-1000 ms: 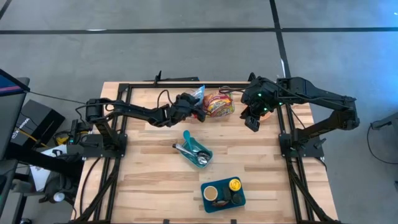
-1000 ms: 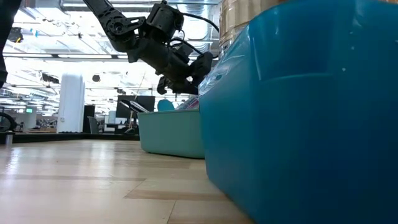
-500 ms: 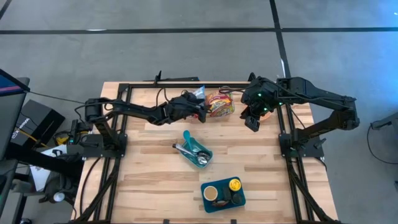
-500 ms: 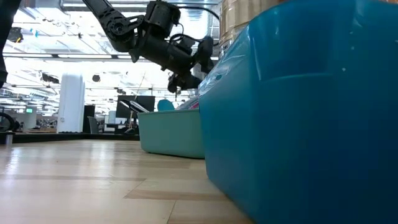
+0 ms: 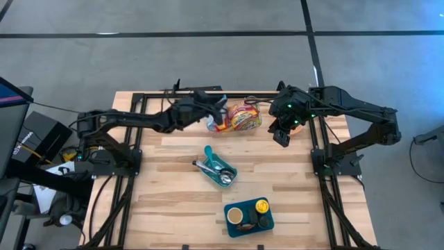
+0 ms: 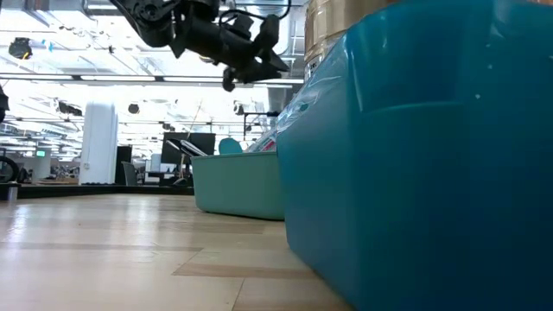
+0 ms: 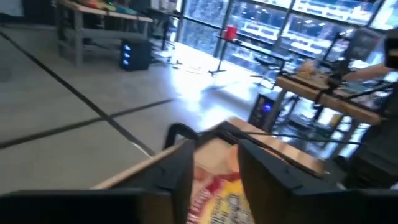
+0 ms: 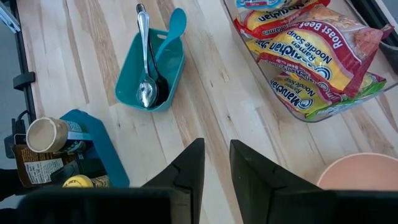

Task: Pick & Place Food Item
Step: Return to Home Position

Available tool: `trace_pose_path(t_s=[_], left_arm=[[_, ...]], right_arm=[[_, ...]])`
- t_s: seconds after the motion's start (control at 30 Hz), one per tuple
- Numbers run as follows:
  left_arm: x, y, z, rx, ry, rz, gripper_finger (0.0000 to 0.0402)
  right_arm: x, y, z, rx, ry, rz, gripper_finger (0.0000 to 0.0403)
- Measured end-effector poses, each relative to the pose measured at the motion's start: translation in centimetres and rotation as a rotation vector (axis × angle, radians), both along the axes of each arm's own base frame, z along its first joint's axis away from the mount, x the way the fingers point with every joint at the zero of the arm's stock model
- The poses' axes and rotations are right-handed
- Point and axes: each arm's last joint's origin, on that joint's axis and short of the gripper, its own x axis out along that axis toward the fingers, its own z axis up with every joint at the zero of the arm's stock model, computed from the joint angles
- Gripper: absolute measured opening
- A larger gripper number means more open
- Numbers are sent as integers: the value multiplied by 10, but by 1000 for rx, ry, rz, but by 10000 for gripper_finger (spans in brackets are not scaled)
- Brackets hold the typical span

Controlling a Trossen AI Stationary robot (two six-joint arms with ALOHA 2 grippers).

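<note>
Left gripper hangs above the end of the transparent bin nearest its own arm, fingers parted a moderate way and holding nothing. The noodle packs lie piled inside the bin. Right gripper waits just beside the bin's opposite end, fingers narrowly parted, empty. The step in hand is judged to be withdrawal to rest: the left arm should lift straight clear of the bin before swinging away, so that no finger snags a pack or the rim, or the teal spoon tray near the bin

Teal tray; red-yellow noodle packs; blond table.
</note>
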Motion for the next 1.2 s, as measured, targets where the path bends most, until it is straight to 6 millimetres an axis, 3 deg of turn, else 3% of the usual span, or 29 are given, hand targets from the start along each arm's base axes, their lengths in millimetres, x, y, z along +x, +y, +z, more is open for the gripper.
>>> trace_pose_path(t_s=[0.13, 0.27, 0.43, 0.67, 0.83, 1.0, 1.2], left_arm=[[-10, 8, 6, 19, 46, 51, 62], [-16, 16, -3, -19, 147, 77, 9], [-21, 18, -18, -144, 251, 86, 8], [-18, 9, -22, -265, 249, -181, 2], [-24, 3, -6, -268, 197, -300, 2], [-38, -2, 22, -221, 111, -309, 3], [-59, -10, 52, -169, 17, -317, 1]], right_arm=[[0, 0, 0, 0, 0, 1, 71], [0, 0, 0, -5, -5, 6, 71], [1, 0, 1, -9, -17, 10, 71], [6, -1, 4, -51, -70, 55, 71], [9, -2, 7, -107, -113, 121, 54], [11, -6, 10, -116, -161, 174, 6], [10, -17, 16, -85, -242, 175, 2]])
